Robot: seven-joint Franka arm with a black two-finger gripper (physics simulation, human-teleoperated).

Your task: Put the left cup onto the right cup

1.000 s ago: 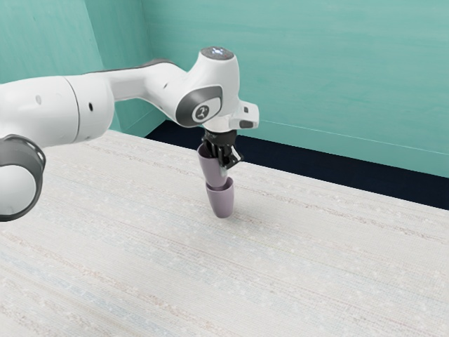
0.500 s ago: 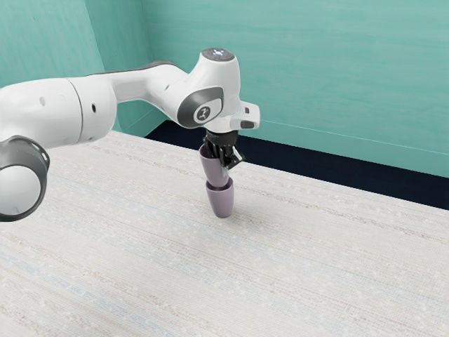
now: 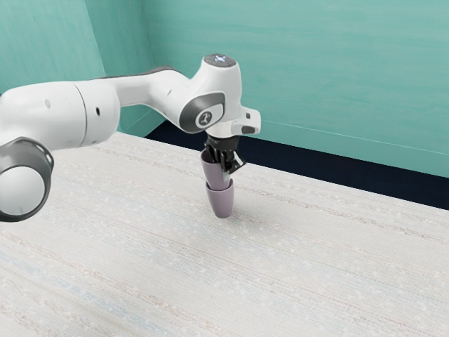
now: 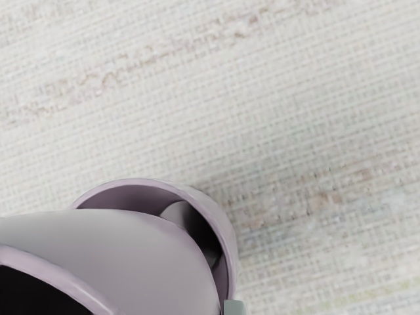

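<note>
You have the gripper (image 3: 226, 167) pointing straight down over the middle of the table (image 3: 316, 267), its black fingers drawn close and pinching the rim wall of the upper cup (image 3: 209, 170). That mauve cup sits with its bottom pushed into the mouth of the lower cup (image 3: 223, 202), which stands on the pale woven tabletop. The upper one leans a little toward the exterior view's left, so the pair is not in a straight line. From your wrist camera the held cup (image 4: 111, 256) shows as a broad blurred surface just under the hand, with the rim of the lower cup (image 4: 131, 193) curving out from behind it against the table (image 4: 262, 98).
</note>
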